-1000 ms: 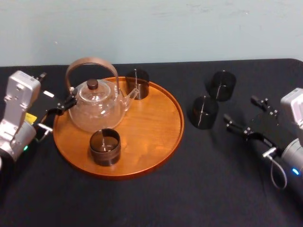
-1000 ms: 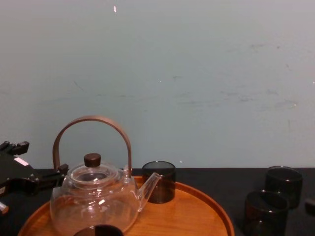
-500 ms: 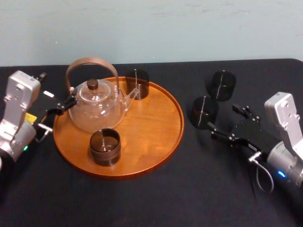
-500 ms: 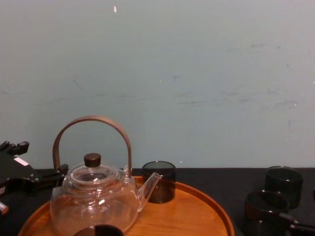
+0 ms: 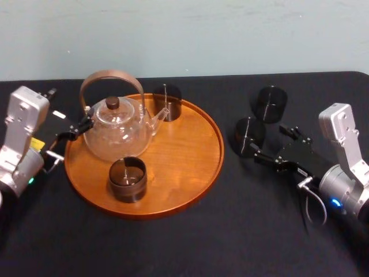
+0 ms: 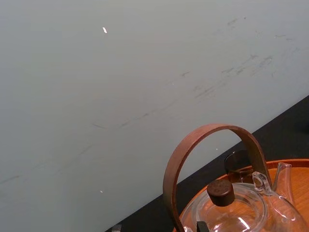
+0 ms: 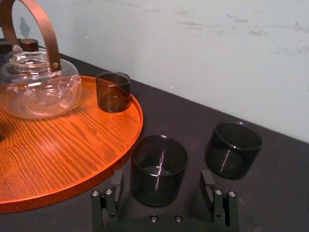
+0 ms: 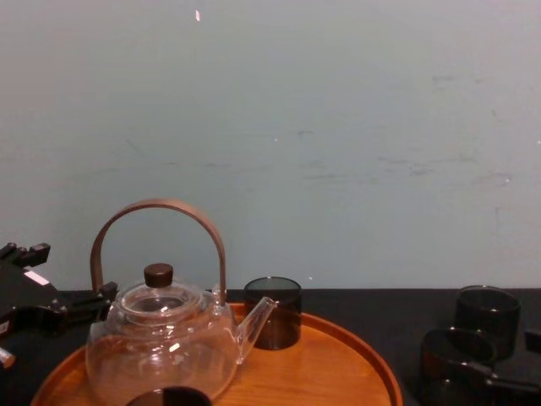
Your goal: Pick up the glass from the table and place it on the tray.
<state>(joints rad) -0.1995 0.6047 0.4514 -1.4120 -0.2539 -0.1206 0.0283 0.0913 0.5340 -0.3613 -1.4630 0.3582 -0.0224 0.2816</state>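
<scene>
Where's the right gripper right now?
Head view, right side: the right gripper is open, flanking the nearer glass beside the tray; left gripper parked by the teapot.

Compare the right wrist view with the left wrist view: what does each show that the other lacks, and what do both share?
Right wrist, not left wrist: the right gripper, open and lined up on the near glass, with a second glass farther back. Left wrist, not right wrist: the whole arch of the handle on the teapot. Shared: the teapot, the tray, the tray's back glass, the table, the wall.
</scene>
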